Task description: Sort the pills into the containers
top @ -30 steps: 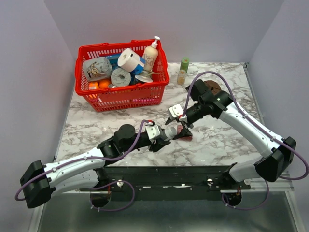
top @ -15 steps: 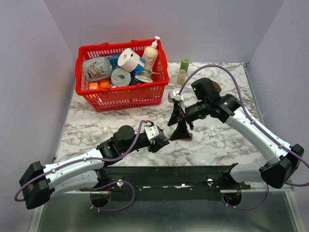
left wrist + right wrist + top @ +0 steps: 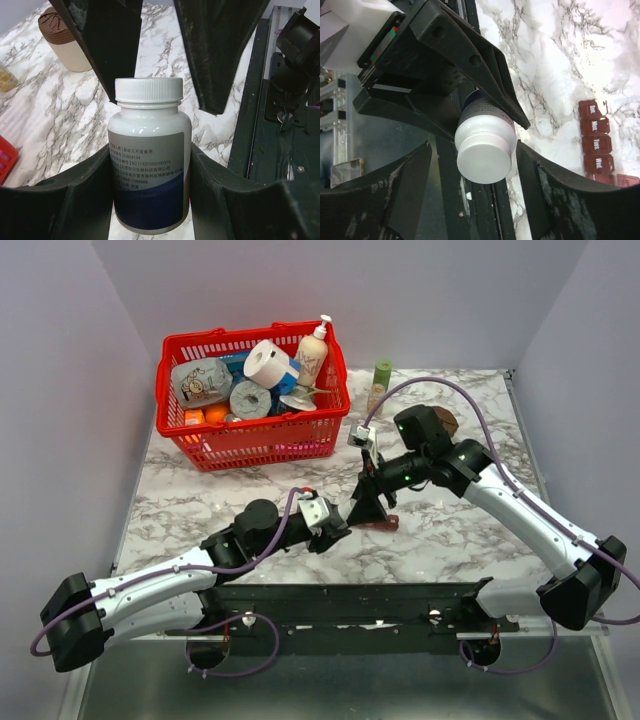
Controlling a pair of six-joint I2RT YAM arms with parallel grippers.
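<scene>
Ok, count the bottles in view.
3: a white pill bottle in the left jaws, a green-capped bottle right of the basket, a pump bottle inside it. More may hide there.

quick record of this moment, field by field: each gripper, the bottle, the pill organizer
left gripper: shut on the white pill bottle
right gripper: open, fingers flanking the cap
cap: on the bottle
pill organizer: on the marble table, apart from both grippers
</scene>
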